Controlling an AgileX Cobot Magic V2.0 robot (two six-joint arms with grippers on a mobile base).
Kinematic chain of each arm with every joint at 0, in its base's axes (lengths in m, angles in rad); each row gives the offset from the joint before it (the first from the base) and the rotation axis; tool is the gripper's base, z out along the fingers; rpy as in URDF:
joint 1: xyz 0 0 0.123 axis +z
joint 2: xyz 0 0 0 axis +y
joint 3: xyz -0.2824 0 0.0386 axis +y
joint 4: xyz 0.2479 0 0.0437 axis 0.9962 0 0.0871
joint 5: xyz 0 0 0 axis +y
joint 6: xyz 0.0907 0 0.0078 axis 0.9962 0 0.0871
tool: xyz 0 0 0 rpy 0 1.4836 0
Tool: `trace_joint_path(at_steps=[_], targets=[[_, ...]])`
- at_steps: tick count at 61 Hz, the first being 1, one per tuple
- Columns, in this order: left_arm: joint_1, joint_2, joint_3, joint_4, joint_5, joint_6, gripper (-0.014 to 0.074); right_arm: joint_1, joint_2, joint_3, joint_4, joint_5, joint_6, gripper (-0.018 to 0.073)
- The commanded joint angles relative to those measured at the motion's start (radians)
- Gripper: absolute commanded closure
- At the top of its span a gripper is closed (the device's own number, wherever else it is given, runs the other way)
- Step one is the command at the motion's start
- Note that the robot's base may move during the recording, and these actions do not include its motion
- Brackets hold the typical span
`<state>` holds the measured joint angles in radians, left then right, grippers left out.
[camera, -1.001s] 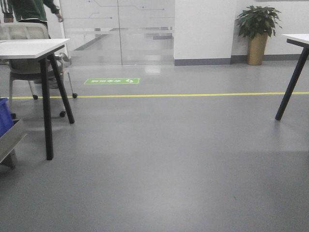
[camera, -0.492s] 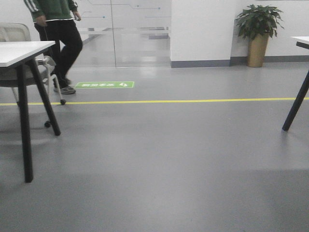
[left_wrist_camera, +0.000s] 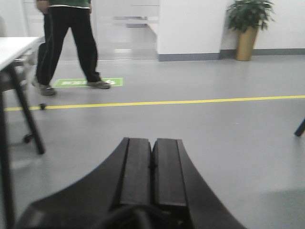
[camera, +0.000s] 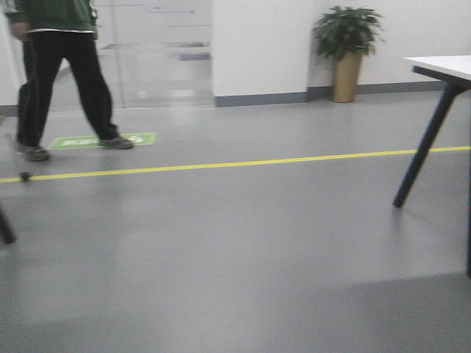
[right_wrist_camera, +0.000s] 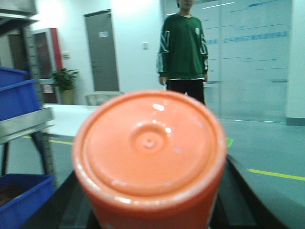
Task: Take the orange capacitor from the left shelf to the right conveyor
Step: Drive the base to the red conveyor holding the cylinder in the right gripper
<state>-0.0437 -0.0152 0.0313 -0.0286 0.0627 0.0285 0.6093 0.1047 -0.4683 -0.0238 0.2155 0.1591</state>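
The orange capacitor fills the right wrist view end-on, its round cap toward the lens. It sits off any surface between the dark fingers of the right gripper, which looks clamped on its sides. It is clear of the left shelf, whose steel edge shows at the far left of that view. I judge the pick done and the carry in hand. The right conveyor appears in no view, so the next move calls for bringing it into sight. The grip must stay firm on the way, and the cylinder should be set upright on the belt before the jaws part. The left gripper is empty, its two pads pressed together, pointing over bare grey floor. By count there is one capacitor and two grippers. There are three blue bins, two stacked above the shelf edge and one below. One person in a green top walks by a yellow floor line and a green floor sign. The front view also holds one potted plant and one table at its right edge.
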Motion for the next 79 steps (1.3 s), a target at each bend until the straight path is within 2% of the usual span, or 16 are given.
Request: trace_joint_path(at_steps=[1,79], targets=[[-0.005,-0.010,0.026,-0.006,-0.088,-0.004,0.0722,0.000,0.013,-0.028,0.002,-0.086,-0.007,0.0513],[-0.005,-0.010,0.026,-0.006,-0.088,-0.004,0.0722,0.000,0.013,-0.028,0.002,-0.085,-0.007,0.0513]])
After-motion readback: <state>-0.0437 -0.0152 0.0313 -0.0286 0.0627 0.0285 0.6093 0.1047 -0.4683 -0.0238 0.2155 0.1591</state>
